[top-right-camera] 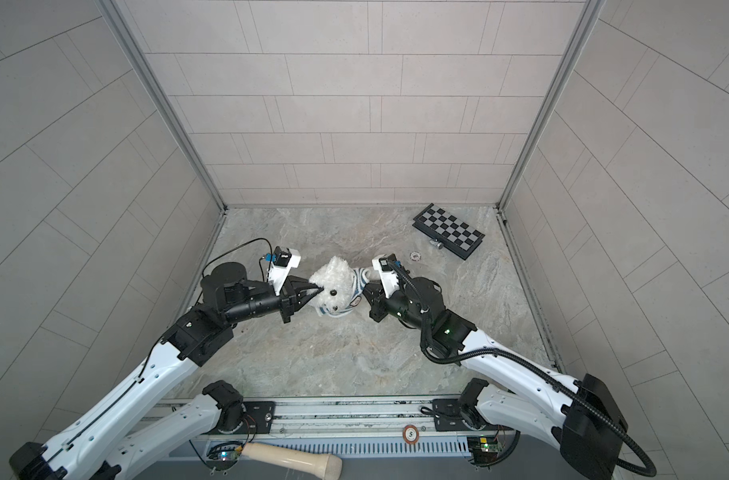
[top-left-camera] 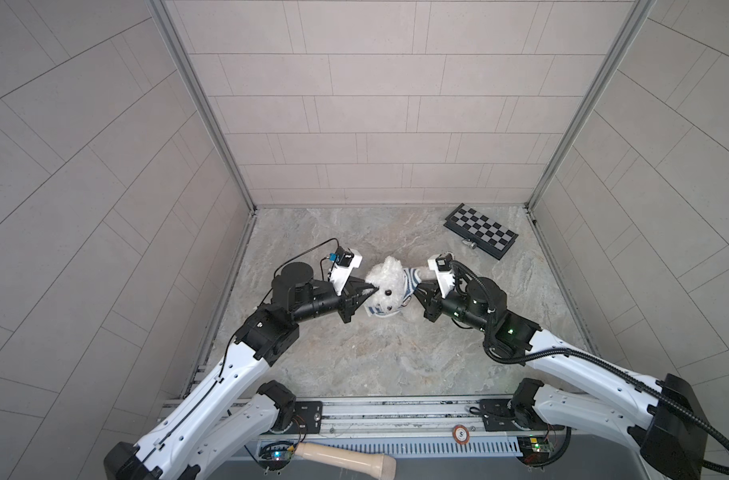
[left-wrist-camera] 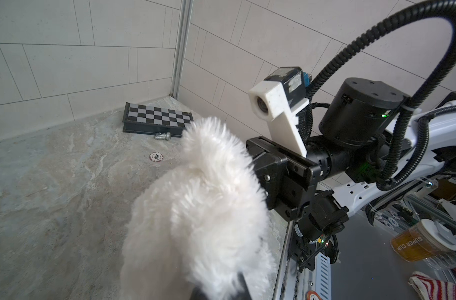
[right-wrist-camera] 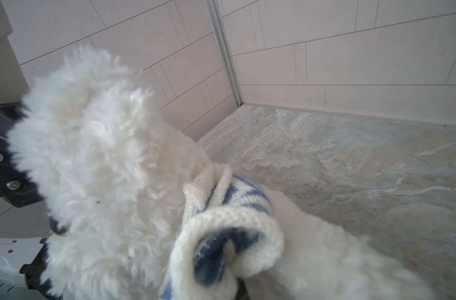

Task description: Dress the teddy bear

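White plush bear sits between my two claws, touching both. I see the left claw clenched on its head fur and the right claw clenched on the striped shirt, bunched around the bear just beside the tips.

Fluffy white teddy bear at mid-frame in both top views, face upward, striped shirt bunched round its neck.
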`<action>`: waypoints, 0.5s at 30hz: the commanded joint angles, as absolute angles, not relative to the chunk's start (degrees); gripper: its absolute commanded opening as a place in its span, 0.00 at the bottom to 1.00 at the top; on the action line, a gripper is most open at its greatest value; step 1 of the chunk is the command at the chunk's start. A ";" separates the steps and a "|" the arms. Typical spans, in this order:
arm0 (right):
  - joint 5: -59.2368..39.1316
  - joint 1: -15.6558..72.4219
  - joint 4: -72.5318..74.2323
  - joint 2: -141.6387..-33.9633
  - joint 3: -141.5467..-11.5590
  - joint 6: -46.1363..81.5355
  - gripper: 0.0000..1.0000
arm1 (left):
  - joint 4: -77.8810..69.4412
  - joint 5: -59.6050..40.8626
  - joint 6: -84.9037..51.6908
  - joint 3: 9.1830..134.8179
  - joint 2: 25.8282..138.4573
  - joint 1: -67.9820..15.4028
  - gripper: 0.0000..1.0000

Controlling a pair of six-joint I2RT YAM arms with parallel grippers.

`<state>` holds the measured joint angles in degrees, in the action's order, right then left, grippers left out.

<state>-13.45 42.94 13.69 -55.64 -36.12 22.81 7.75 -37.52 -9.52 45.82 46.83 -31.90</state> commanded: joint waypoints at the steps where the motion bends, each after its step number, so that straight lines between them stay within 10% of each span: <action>1: -9.12 42.34 5.34 -54.08 -37.90 19.37 0.00 | 7.94 -38.89 -8.37 45.83 45.03 -31.82 0.00; 15: -1.79 41.95 -1.16 -50.82 -37.16 19.09 0.00 | 11.92 -39.55 -6.71 46.36 43.42 -29.97 0.00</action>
